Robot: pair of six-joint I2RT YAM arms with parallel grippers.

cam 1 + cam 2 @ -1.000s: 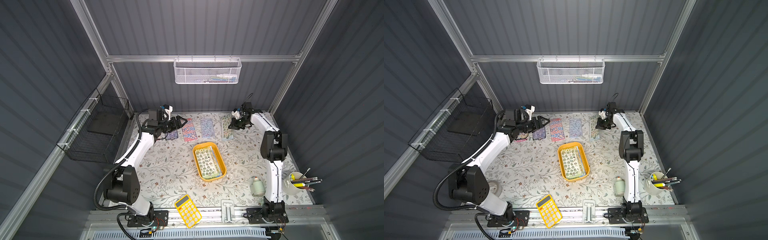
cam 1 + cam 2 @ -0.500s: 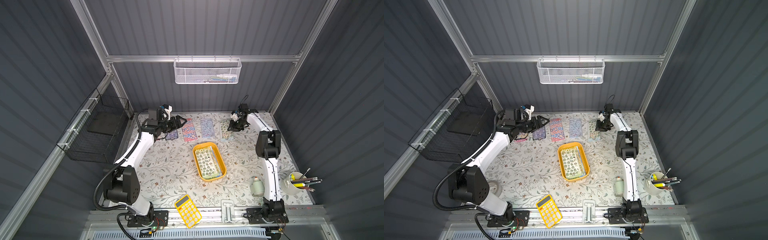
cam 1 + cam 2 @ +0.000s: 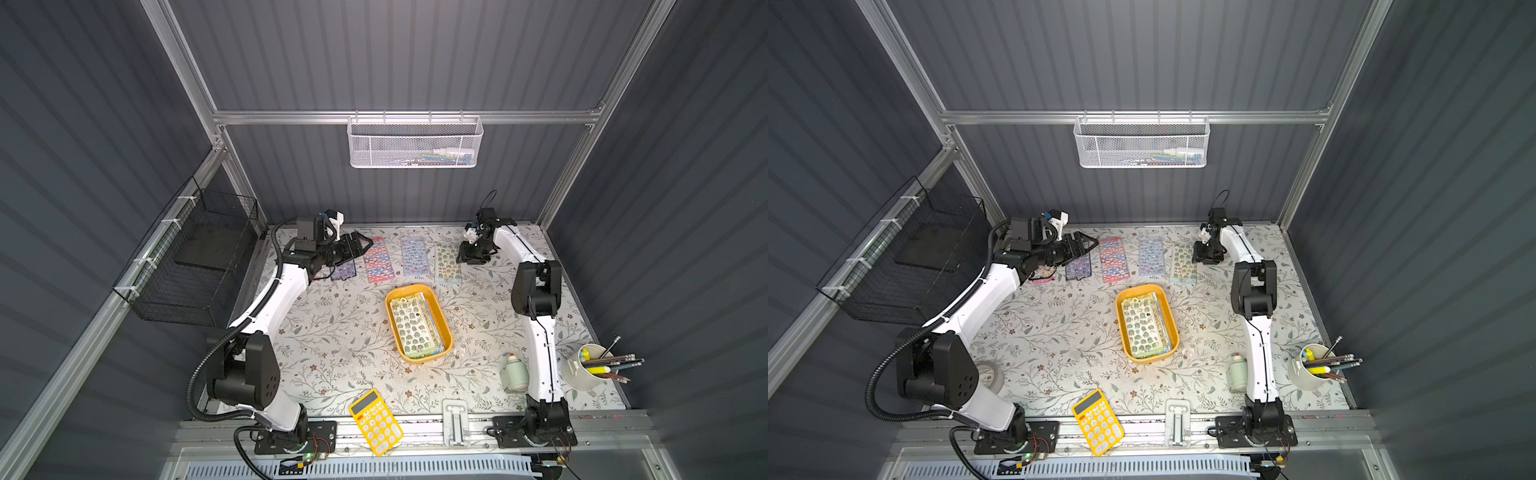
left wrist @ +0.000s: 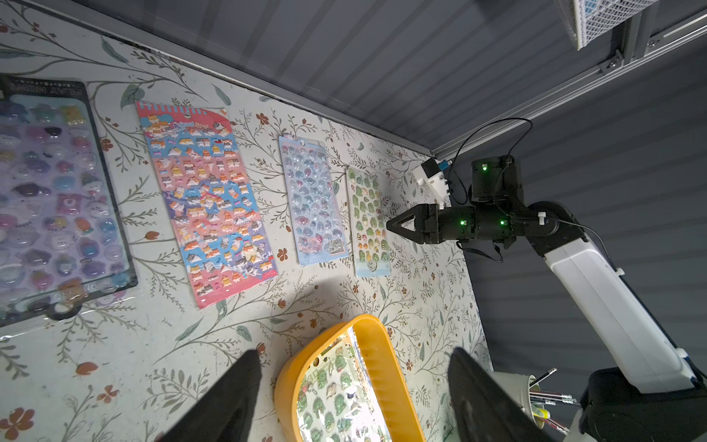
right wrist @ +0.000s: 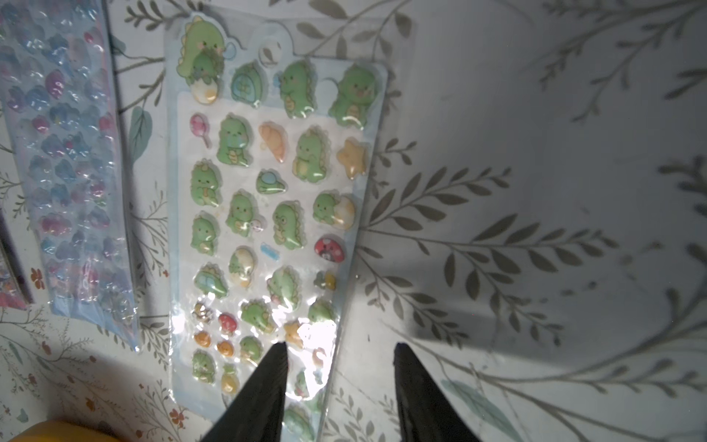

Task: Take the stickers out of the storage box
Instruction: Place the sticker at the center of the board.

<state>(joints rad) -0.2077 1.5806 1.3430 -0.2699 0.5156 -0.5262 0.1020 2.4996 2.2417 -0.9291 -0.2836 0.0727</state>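
Two spread, empty hands: right hand [image 5: 340,346] over green stickers [image 5: 267,191], left hand [image 4: 354,352] aloft.

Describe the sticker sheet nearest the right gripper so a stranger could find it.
On the floral tabletop, glossy sticker sheets line the back edge. It is the end sheet by the right gripper: pale blue with puffy green dinosaurs, unlike its neighbour's bluish blobs.

A robotics lab test cell: grey ribbed wall panels [image 3: 415,54] fill a silver aluminium-profile frame [image 3: 291,117], and white-and-black robot arms [image 3: 282,291] are bolted to a metal base rail [image 3: 602,422] along the picture's bottom edge.
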